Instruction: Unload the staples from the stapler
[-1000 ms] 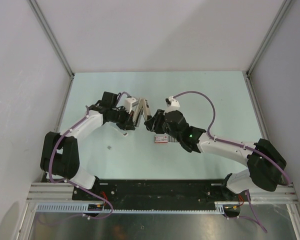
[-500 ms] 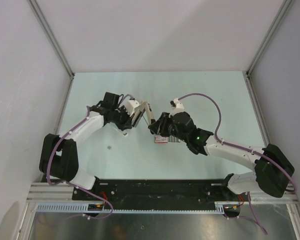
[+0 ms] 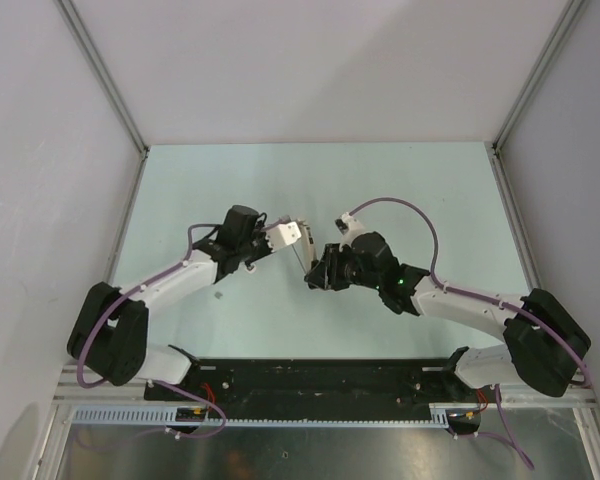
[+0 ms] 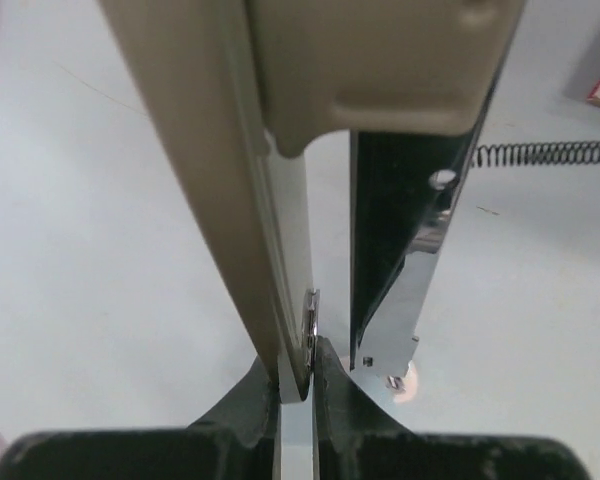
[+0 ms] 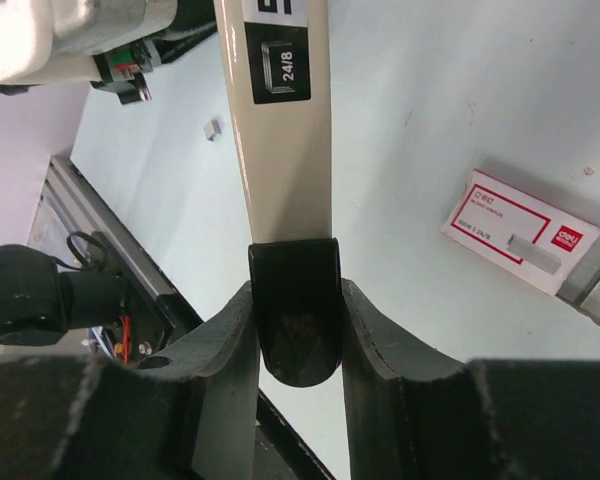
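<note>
The beige-and-black stapler (image 3: 298,240) hangs above the table between both grippers, swung open. My left gripper (image 3: 277,238) is shut on the thin edge of its beige arm (image 4: 230,150); the black magazine with its chrome rail (image 4: 395,260) stands apart beside it, and a coil spring (image 4: 550,152) trails to the right. My right gripper (image 3: 318,275) is shut on the stapler's black end (image 5: 295,320). Grey staple strips (image 5: 592,275) lie on the table beside the red-and-white box (image 5: 515,232), and one short piece (image 5: 533,252) lies on it.
A tiny grey piece (image 3: 218,295) lies on the pale green table near the left arm, also in the right wrist view (image 5: 212,127). White walls close in the table on three sides. A black rail (image 3: 310,375) runs along the near edge.
The right gripper has moved with the stapler toward the near edge. The left gripper has turned, and the right gripper now covers the box in the top view.
</note>
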{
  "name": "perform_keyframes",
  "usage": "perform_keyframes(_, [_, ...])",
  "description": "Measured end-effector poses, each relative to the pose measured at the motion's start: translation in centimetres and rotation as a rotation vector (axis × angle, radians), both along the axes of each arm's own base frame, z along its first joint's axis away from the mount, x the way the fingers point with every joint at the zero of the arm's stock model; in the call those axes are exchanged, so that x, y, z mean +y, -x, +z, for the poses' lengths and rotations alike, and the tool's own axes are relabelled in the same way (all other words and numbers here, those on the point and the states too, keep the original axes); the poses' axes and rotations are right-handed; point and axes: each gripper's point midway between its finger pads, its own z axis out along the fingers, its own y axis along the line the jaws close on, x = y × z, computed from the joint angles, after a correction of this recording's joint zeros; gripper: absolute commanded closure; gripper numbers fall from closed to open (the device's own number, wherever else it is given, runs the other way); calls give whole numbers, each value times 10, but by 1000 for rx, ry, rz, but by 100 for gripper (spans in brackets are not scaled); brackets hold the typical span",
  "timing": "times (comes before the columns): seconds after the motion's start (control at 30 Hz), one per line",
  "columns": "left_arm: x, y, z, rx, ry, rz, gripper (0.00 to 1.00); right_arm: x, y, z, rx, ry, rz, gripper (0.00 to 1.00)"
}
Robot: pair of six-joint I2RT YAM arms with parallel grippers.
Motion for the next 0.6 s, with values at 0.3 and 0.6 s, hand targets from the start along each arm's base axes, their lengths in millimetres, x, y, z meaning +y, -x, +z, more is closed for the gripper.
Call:
perform_keyframes(0.3, [9, -14, 8, -200, -126, -36, 100, -14, 2, -14, -10, 46, 55, 100])
perform_keyframes(0.6, [27, -17, 10, -339, -257, -69, 100, -27, 4, -22, 3, 76, 95, 100])
